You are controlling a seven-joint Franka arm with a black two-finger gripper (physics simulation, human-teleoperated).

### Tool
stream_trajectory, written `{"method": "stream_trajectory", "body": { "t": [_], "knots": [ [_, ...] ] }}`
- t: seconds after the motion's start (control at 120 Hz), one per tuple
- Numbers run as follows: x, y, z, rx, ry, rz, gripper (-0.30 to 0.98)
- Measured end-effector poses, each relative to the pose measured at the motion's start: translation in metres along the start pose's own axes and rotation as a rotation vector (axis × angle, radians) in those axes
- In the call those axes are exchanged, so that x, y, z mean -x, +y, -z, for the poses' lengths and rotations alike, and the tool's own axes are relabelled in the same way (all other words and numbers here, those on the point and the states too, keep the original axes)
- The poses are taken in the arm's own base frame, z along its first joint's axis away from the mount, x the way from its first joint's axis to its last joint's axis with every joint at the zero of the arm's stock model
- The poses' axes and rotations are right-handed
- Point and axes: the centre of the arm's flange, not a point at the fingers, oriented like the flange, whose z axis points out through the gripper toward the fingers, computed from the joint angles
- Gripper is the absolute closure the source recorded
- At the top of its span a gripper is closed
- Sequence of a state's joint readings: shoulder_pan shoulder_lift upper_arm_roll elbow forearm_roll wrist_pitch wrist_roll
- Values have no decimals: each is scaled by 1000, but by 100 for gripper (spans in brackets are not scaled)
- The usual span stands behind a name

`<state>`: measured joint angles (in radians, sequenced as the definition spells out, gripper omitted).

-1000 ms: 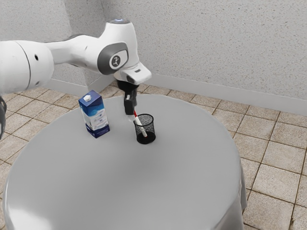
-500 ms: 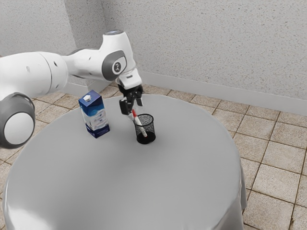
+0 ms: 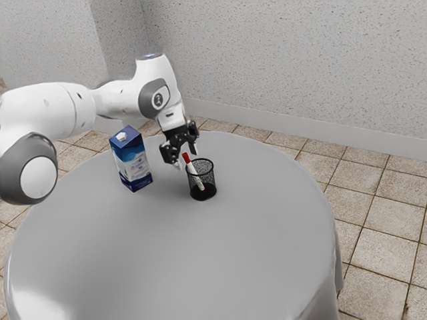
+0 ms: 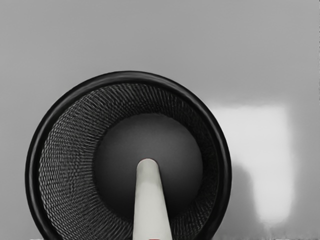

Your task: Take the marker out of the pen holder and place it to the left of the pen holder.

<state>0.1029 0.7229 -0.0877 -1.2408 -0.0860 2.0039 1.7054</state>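
Tool (image 3: 185,155) stands wide open, its two fingers well apart, and I have nothing gripped in it. The fingertips are right by the red upper end of the marker (image 3: 194,173); I can't tell whether either one brushes it. The marker is still in the black mesh pen holder (image 3: 210,177), which stands upright on the grey worktop (image 3: 200,247).

Compared with half a second ago, I have the hand a little lower and shifted slightly toward the exterior view's left, and more of the red end is in sight. The marker, the holder and the blue-and-white carton (image 3: 135,164) are where they were.

The marker leans at a slant inside the holder. Its red end points up and out past the rim, toward the exterior view's left, and its long axis runs down to the other end, low inside near the base. In my wrist view the pale shaft reaches down over the dark floor of the holder.
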Motion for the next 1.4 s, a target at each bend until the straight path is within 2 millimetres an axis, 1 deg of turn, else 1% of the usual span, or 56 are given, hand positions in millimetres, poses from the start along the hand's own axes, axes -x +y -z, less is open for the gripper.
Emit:
{"method": "stream_trajectory", "body": {
  "t": [0.042, 0.225, 0.383, 0.608, 0.775, 0.9, 0.95, 1.008, 1.042, 1.142, 1.183, 1.208, 1.233, 1.275, 1.308, 1.35, 1.4],
  "knots": [
    [0, 0, -1, 1, 1, -14, 17],
    [-1, -4, 6, -18, 7, -64, 34],
    [7, -4, 8, -24, 19, -78, 47],
    [6, -4, 8, -25, 26, -109, 58],
    [6, -4, 8, -30, 40, -118, 69],
    [5, -5, 15, -44, 48, -122, 73],
    [3, -5, 27, -60, 47, -127, 75],
    [-2, -4, 53, -89, 43, -136, 76],
    [-5, -2, 75, -111, 38, -141, 76],
    [-18, 10, 153, -180, 19, -161, 78],
    [-18, 25, 190, -204, 3, -158, 78],
    [-14, 38, 205, -203, -7, -146, 78],
    [-6, 56, 217, -192, -16, -127, 78],
    [9, 85, 228, -169, -25, -88, 78],
    [25, 107, 229, -144, -29, -50, 79],
    [50, 132, 223, -109, -29, 3, 79],
    [79, 154, 213, -71, -24, 65, 79]
  ]
}}
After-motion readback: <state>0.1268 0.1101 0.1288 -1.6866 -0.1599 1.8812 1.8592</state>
